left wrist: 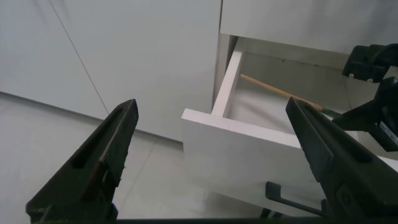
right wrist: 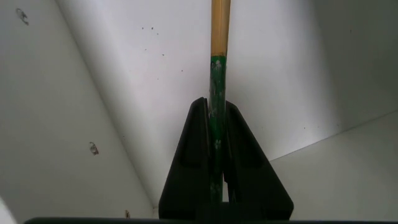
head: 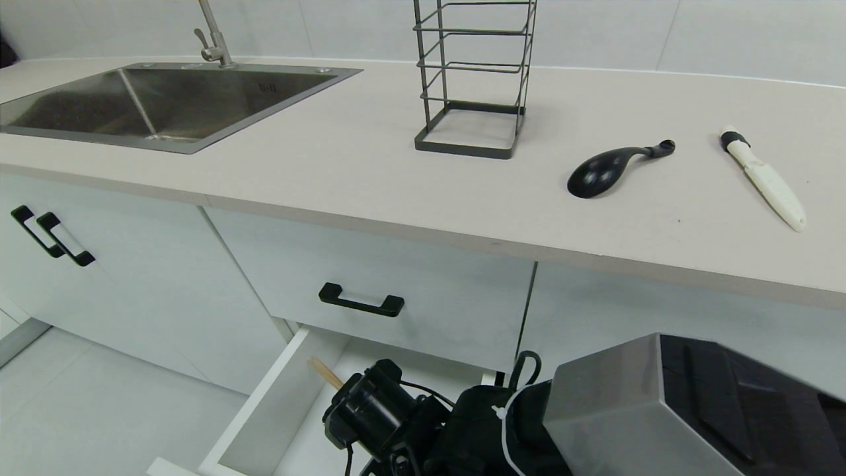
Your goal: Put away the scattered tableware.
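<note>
My right gripper [right wrist: 215, 109] is shut on a wooden chopstick [right wrist: 219, 56] with a green lower part, held inside the open white drawer [head: 264, 403]. The chopstick's tip [head: 325, 372] pokes out past the right wrist, over the drawer's left wall. My left gripper [left wrist: 214, 168] stands open and empty outside the drawer's front corner [left wrist: 236, 155], in front of the cabinet. From there the chopstick [left wrist: 273, 89] slants across the drawer, with the right gripper [left wrist: 373, 93] behind it. On the counter lie a black spoon [head: 605, 170] and a white knife [head: 763, 177] with a black band.
A black wire rack [head: 472, 79] stands at the back of the counter, left of the spoon. A steel sink [head: 165, 99] with a tap is at the far left. A shut drawer with a black handle [head: 361, 301] sits above the open one.
</note>
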### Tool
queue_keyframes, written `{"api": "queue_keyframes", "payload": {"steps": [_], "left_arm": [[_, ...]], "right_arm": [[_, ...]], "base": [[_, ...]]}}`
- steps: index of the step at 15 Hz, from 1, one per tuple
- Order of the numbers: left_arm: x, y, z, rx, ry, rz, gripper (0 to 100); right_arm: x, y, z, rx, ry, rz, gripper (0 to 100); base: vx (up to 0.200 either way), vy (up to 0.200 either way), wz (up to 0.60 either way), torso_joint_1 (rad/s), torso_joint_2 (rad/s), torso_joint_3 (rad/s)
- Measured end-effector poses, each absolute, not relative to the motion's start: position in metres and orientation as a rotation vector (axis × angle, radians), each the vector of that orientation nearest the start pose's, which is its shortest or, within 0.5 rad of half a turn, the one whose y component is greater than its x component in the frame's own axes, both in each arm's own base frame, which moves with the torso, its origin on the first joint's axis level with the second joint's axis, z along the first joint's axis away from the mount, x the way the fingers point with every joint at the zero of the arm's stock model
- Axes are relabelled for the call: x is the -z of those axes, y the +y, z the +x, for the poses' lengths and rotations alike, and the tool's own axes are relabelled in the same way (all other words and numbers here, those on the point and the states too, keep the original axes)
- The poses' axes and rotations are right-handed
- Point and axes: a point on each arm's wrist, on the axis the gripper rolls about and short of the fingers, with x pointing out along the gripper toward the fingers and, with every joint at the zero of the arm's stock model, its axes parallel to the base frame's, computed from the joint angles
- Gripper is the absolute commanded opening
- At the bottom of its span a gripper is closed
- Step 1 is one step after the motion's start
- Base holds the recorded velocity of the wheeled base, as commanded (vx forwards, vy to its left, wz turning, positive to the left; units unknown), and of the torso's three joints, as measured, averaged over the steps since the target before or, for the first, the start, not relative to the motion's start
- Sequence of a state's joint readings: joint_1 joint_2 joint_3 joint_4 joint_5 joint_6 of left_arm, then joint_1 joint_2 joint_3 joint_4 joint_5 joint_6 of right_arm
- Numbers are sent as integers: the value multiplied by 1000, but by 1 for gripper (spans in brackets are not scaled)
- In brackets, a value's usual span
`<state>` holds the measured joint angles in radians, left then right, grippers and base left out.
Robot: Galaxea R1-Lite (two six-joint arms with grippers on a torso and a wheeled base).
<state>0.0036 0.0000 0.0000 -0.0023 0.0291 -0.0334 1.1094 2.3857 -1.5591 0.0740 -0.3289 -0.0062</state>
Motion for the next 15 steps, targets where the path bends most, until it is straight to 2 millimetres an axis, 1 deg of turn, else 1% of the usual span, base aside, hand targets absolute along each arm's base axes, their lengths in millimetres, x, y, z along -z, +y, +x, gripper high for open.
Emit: {"api": "queue_keyframes", "payload": {"steps": [3,15], "left_arm": [[-76,1,-23,-33,-3,-33,100],[-76,1,-23,-34,-3,-33,100]], "right_arm": [[-41,406,211,-726,704,-624,0],[-21,414,217,-722,733,-645,0]], "base": [[0,0,0,0,0,0],[0,0,0,0,0,0]]}}
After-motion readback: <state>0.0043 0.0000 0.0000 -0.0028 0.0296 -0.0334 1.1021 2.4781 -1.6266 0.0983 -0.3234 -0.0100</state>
